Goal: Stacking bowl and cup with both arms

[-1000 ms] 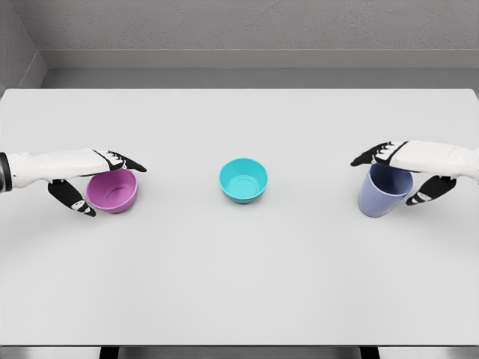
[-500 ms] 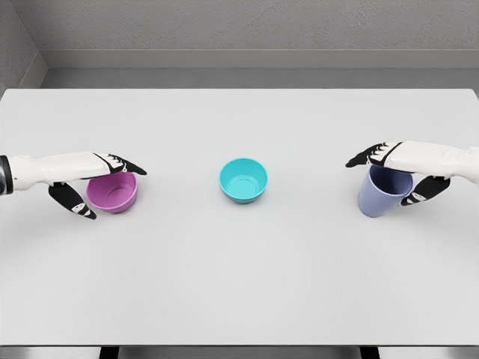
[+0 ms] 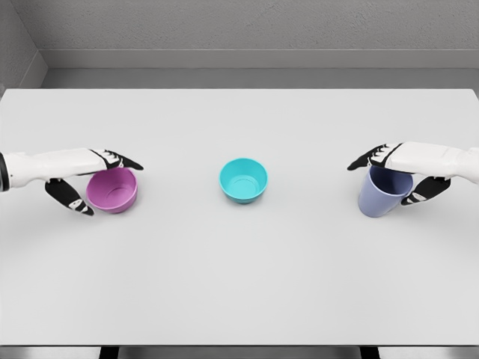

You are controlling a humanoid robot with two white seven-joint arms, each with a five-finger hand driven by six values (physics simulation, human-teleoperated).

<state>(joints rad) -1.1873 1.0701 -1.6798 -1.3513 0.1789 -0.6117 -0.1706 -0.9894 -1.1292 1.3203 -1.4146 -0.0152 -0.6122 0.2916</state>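
Head view shows nothing stacked yet: the teal bowl (image 3: 243,180) sits alone mid-table (image 3: 239,284), with the purple bowl (image 3: 112,190) well to its left and the blue cup (image 3: 383,191) well to its right. The left hand (image 3: 78,176) wraps the purple bowl, fingers over the rim and thumb beside the wall; the right hand (image 3: 408,170) likewise clasps the cup (which looks slightly tilted). Lifting, carrying and nesting all remain.
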